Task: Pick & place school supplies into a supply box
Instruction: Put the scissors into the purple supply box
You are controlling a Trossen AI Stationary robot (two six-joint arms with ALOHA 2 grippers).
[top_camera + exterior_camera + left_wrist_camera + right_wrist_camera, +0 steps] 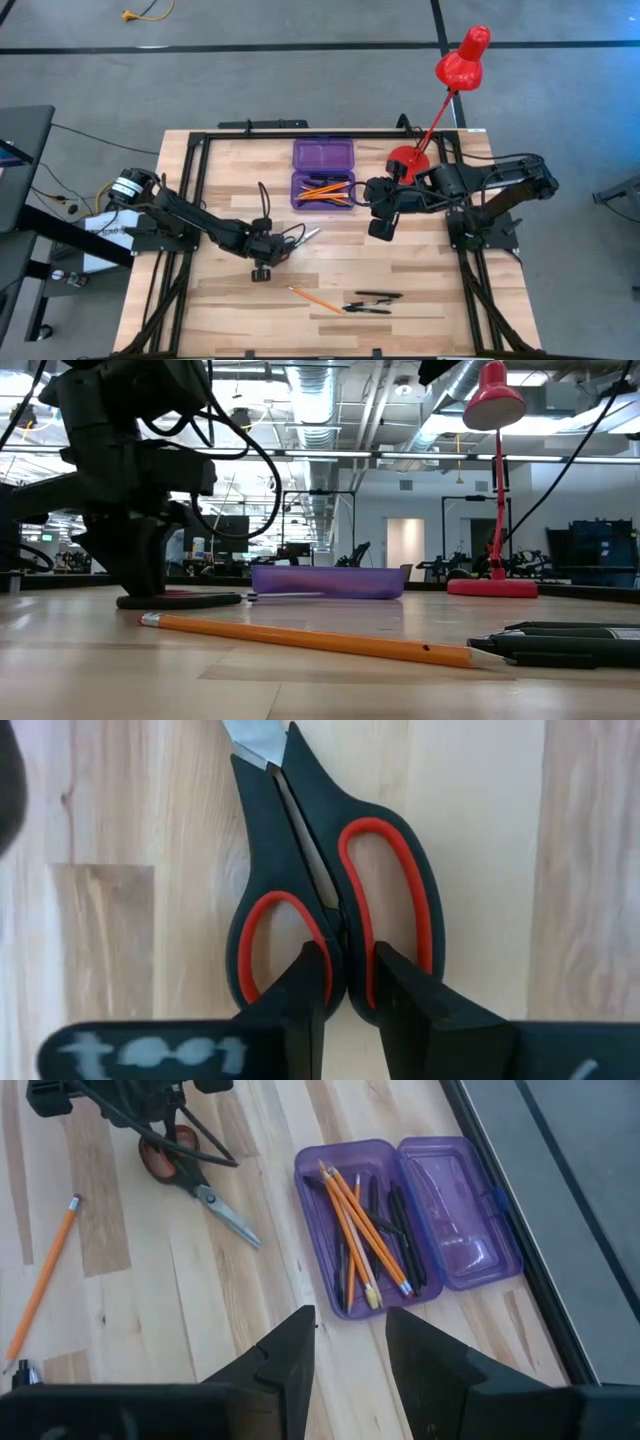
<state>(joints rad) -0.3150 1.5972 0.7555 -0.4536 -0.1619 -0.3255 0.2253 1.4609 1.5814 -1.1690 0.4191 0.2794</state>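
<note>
Left gripper [345, 990] is clenched on the scissors [330, 890] where the handle loops meet. Their long axis points blades-first toward the supply box [322, 172], which lies up-right of them. Right gripper [350, 1345] hovers released just beside the box.

Both arms are dark and jointed, draped with looping black cables, the left arm [190, 217] having a silver-ringed motor at its base, and each gripper ends in two black wedge-shaped fingers [302, 990].
</note>
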